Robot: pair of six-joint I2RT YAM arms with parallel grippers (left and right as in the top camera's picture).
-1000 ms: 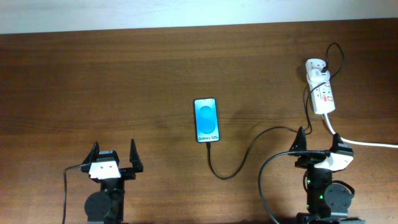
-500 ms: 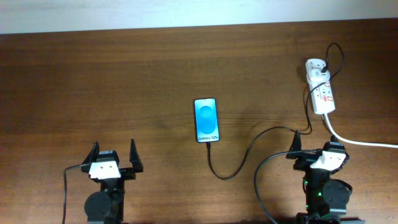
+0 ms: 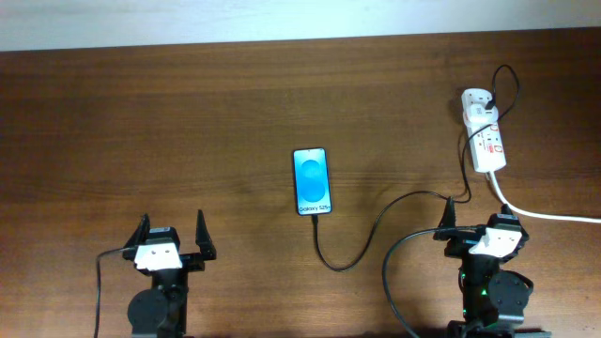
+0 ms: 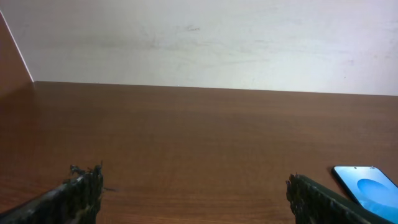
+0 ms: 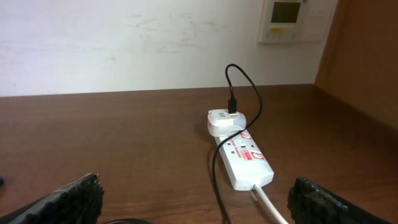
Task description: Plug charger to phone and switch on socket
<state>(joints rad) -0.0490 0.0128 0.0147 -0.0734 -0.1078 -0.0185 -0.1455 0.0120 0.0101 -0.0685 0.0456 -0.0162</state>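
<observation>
Both arms idle at the near edge of the counter (image 3: 188,113), nothing held.

The left gripper (image 3: 172,227) and right gripper (image 3: 478,228) both stand with fingers wide apart. The phone (image 3: 312,181) lies mid-counter, its screen reading "Galaxy S25+". The charger (image 3: 376,225) meets its near end, but I cannot tell whether it is seated. The socket (image 3: 487,141) lies far right, its red markings unreadable. The charger passes just beside the right gripper, so reaching for the switch could snag it and drag the phone.

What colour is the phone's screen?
The phone has a bright blue screen with a darker oval; the overhead view shows it best.
</observation>
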